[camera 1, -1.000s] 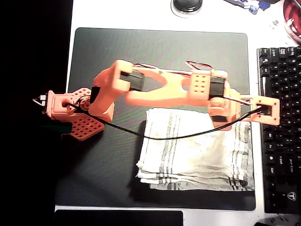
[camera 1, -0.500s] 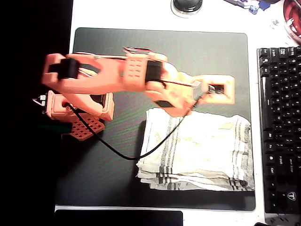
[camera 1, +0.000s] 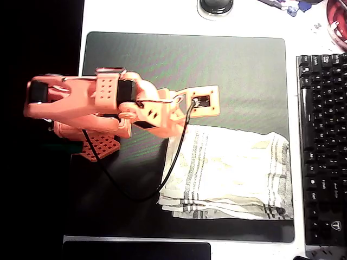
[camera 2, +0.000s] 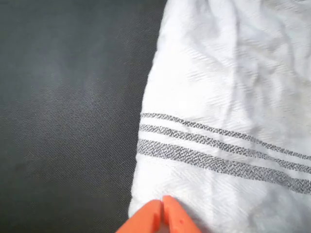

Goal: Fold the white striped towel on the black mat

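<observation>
The white striped towel (camera 1: 233, 173) lies folded in layers on the lower right part of the black mat (camera 1: 217, 70) in the overhead view. My orange arm (camera 1: 108, 100) is drawn back to the left, with its wrist end (camera 1: 201, 102) over the towel's upper left corner. In the wrist view my gripper (camera 2: 163, 216) is shut, its two orange tips pressed together with nothing between them. They hover at the edge of the towel (camera 2: 218, 121), where grey stripes cross the cloth, and bare mat (camera 2: 68, 107) lies to the left.
A black keyboard (camera 1: 322, 146) runs along the mat's right edge. The arm's base (camera 1: 95, 143) stands at the mat's left side, and its black cable (camera 1: 162, 181) loops over the towel's left edge. A round black object (camera 1: 216, 5) sits beyond the mat's far edge.
The arm has swung back from the towel's right side to the left, folding in toward its base. The towel stays flat and folded on the mat.
</observation>
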Controlling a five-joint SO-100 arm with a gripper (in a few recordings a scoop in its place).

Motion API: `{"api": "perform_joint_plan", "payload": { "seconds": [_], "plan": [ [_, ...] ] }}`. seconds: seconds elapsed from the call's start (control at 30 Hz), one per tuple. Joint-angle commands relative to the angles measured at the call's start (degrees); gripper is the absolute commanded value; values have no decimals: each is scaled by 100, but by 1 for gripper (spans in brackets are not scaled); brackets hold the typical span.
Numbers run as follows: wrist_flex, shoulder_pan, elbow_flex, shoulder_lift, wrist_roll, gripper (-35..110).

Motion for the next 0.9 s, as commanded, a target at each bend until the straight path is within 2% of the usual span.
{"api": "perform_joint_plan", "payload": {
  "seconds": [0.0,0.27,0.57,0.87],
  "plan": [
    [26,-79,475,712,18,0],
    [-123,70,1644,1731,105,0],
    [1283,-70,1696,2435,281,0],
    [1784,-70,1696,2435,308,0]
  ]
}}
